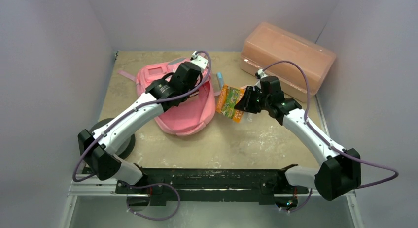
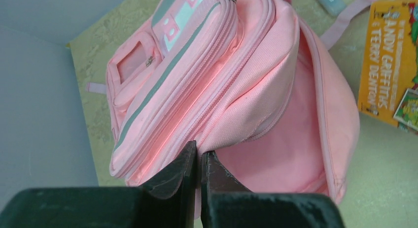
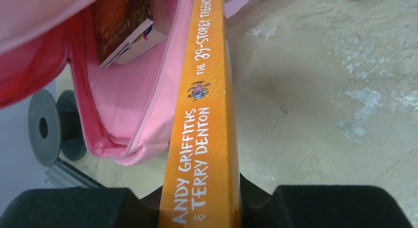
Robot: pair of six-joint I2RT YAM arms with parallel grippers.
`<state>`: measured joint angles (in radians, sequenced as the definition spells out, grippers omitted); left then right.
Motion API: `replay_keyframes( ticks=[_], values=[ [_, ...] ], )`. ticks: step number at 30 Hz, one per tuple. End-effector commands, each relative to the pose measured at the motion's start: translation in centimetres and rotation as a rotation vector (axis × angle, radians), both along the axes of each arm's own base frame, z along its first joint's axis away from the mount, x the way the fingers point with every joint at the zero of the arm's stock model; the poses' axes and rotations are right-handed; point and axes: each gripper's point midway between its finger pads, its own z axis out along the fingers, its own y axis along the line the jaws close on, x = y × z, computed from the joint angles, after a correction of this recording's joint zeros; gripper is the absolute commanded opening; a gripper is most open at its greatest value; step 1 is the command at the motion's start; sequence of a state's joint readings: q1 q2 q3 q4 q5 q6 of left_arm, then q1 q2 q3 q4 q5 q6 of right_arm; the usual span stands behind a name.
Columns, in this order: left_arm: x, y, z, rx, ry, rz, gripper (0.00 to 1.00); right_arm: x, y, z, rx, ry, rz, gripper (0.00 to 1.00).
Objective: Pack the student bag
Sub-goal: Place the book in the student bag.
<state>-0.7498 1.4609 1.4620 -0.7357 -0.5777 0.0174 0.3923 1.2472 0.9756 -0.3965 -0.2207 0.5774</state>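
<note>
Beige counter (image 1: 256,139), lilac walls (image 1: 49,65): the left hand (image 2: 199,156) is pinched shut on the upper flap of the pink bag (image 2: 222,65), lifting its mouth open. The right hand (image 1: 245,102) grips an orange book (image 3: 202,114), spine running straight ahead; the mouth lies just ahead-left.

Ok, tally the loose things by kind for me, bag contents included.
Backpacks: 1, the pink backpack
Books: 3, the orange book and two books inside the backpack
Boxes: 1, the orange-pink plastic box
Pen-like: 1, the blue pen-like item
Spools: 1, the grey spool
Total: 7
</note>
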Motion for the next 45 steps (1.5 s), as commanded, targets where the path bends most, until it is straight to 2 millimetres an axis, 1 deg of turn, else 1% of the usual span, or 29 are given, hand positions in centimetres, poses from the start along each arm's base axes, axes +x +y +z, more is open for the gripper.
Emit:
replay_keyframes(
  ticks=[1,3,6,9,11,12,13,14,16,18,19,21,25,27,29,32,35,36,37,39,42,45],
  values=[
    [1.5,-1.3,4.8,-0.123,-0.112,0.026,0.00,-2.2,2.6,5.5,0.213,-0.045,0.111,0.00],
    [1.6,-1.9,4.2,-0.143,-0.122,0.002,0.00,-3.3,3.9,6.4,0.333,-0.002,0.171,0.00],
    [1.7,-2.4,4.1,-0.153,-0.137,-0.042,0.00,-4.6,5.8,8.0,0.481,0.058,0.268,0.00],
    [1.5,-2.7,4.1,-0.173,-0.134,-0.059,0.00,-4.3,6.2,9.0,0.505,0.063,0.296,0.00],
    [1.4,-2.9,4.1,-0.181,-0.136,-0.068,0.00,-3.7,6.6,8.9,0.526,0.077,0.292,0.00],
    [1.3,-2.9,4.1,-0.185,-0.137,-0.073,0.00,-3.8,7.1,8.6,0.562,0.122,0.294,0.00],
    [1.3,-3.0,4.0,-0.187,-0.137,-0.076,0.00,-4.1,7.6,8.1,0.603,0.178,0.311,0.00],
    [1.3,-3.0,3.9,-0.192,-0.134,-0.081,0.00,-4.0,8.3,7.9,0.649,0.199,0.322,0.00],
    [1.2,-3.2,3.7,-0.210,-0.122,-0.087,0.00,-4.1,9.3,6.7,0.702,0.250,0.322,0.00],
    [0.9,-3.8,3.5,-0.228,-0.105,-0.115,0.00,-4.0,10.8,6.4,0.753,0.249,0.324,0.00],
    [0.8,-4.0,3.5,-0.236,-0.101,-0.128,0.00,-3.7,11.4,6.8,0.792,0.236,0.326,0.00],
    [0.7,-4.2,3.5,-0.246,-0.102,-0.136,0.00,-2.9,12.4,8.0,0.888,0.208,0.317,0.00],
    [1.0,-3.9,3.5,-0.229,-0.124,-0.136,0.00,-0.4,13.8,8.9,1.034,0.160,0.258,0.00],
    [1.0,-3.9,3.3,-0.223,-0.125,-0.136,0.00,1.1,13.9,8.5,1.086,0.136,0.195,0.00],
    [1.0,-3.9,3.2,-0.223,-0.123,-0.140,0.00,2.3,14.1,8.2,1.120,0.071,0.163,0.00],
    [0.9,-4.1,3.3,-0.229,-0.121,-0.153,0.00,4.5,15.4,7.5,1.121,-0.010,0.151,0.00],
    [0.7,-4.4,3.4,-0.238,-0.116,-0.176,0.00,6.5,16.6,6.7,1.137,-0.106,0.099,0.00],
    [0.5,-4.5,3.5,-0.237,-0.114,-0.188,0.00,7.3,17.2,5.8,1.123,-0.117,0.074,0.00],
    [0.4,-4.5,3.5,-0.234,-0.115,-0.196,0.00,7.9,17.9,5.3,1.115,-0.140,0.052,0.00],
    [0.5,-4.3,3.7,-0.220,-0.127,-0.200,0.00,9.0,19.3,4.3,1.081,-0.162,-0.003,0.00],
    [0.7,-3.4,3.8,-0.178,-0.146,-0.178,0.00,10.2,21.2,3.7,1.028,-0.198,-0.084,0.00],
    [0.8,-3.0,3.7,-0.168,-0.158,-0.170,0.00,11.6,22.1,2.8,0.935,-0.227,-0.202,0.09]
  ],
)
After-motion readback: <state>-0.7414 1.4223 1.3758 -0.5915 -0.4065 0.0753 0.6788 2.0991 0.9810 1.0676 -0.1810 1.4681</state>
